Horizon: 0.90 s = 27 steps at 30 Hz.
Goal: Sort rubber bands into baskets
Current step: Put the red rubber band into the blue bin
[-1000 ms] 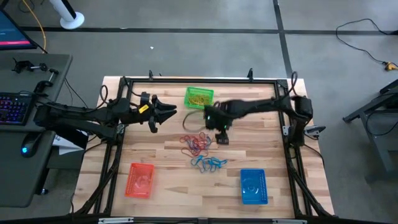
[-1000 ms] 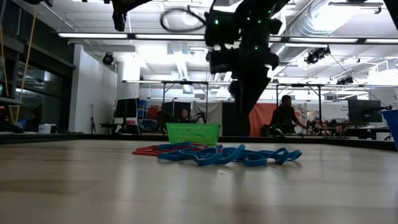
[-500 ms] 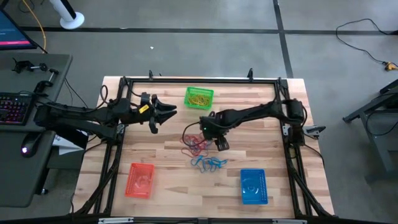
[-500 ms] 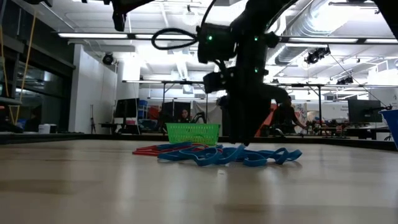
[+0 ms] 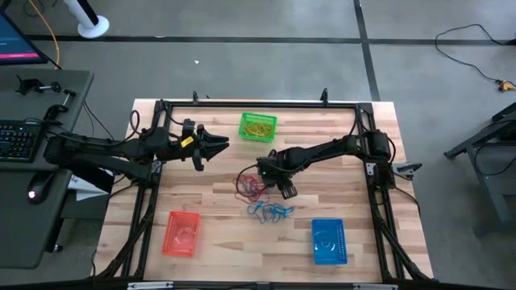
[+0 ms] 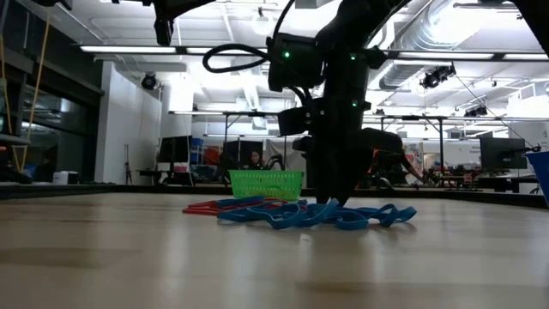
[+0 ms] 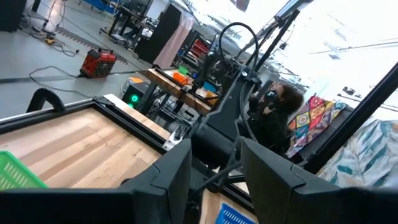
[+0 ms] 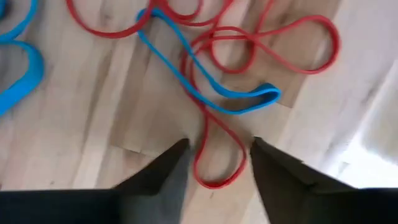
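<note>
Red rubber bands and blue rubber bands lie tangled mid-table. My right gripper points down over the red ones, open. Its fingers stand on either side of one red loop, low at the table in the low view. The green basket at the far side holds yellow bands. The orange basket stands near left and the blue basket near right. My left gripper hovers open at the left, pointing level, with nothing in it. My right gripper comes at the red loop's end from above, one finger on each side of it. The loop lies flat on the wood. Whether the fingers touch the band cannot be told.
A single blue band crosses the red loops just beyond my right fingers. The table's black frame rails run along its edges. Bare wood lies between the orange and blue baskets.
My right gripper has come down from well above the table to the red bands, shifting slightly toward the near and left edges and rolling a little. The bands lie as before.
</note>
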Motion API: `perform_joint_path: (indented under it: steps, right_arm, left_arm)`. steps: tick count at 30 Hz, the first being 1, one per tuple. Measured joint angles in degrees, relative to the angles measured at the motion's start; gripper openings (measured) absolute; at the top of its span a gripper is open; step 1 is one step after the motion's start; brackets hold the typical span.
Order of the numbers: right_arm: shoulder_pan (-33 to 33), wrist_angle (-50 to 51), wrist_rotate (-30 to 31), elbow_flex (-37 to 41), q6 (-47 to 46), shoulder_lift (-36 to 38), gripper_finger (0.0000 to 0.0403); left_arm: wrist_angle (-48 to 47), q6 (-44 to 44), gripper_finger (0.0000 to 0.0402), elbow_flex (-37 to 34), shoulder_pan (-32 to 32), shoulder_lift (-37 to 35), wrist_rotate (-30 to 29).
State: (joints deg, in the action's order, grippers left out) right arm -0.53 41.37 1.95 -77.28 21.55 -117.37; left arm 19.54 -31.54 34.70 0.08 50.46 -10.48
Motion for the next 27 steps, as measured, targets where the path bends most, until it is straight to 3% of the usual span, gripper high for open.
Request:
perform_joint_path:
  steps: [4,6,13,20,27]
  right_arm:
    - [1.07,0.41,-0.39,0.07,-0.15,-0.08,0.0046]
    - [1.43,0.51,-0.92,0.11,-1.74,-0.12,0.0013]
    - [1.23,4.83,-2.39,-0.14,-6.54,3.23,0.0003]
    - [-1.6,10.69,-8.09,-0.24,-11.52,14.07,0.0]
    - [-4.16,20.34,-8.54,-0.28,-15.25,24.53,0.0]
  left_arm:
    - [-0.01,-0.41,0.0131,0.0,0.0,0.0,0.0]
    - [0.01,-0.41,0.0131,0.0,0.0,0.0,0.0]
    - [-0.01,-0.18,0.0131,0.0,0.0,0.0,-0.02]
    - [0.01,1.67,0.0131,0.0,0.0,0.0,-1.16]
    - [-0.01,1.89,0.0131,0.0,0.02,0.0,-3.19]
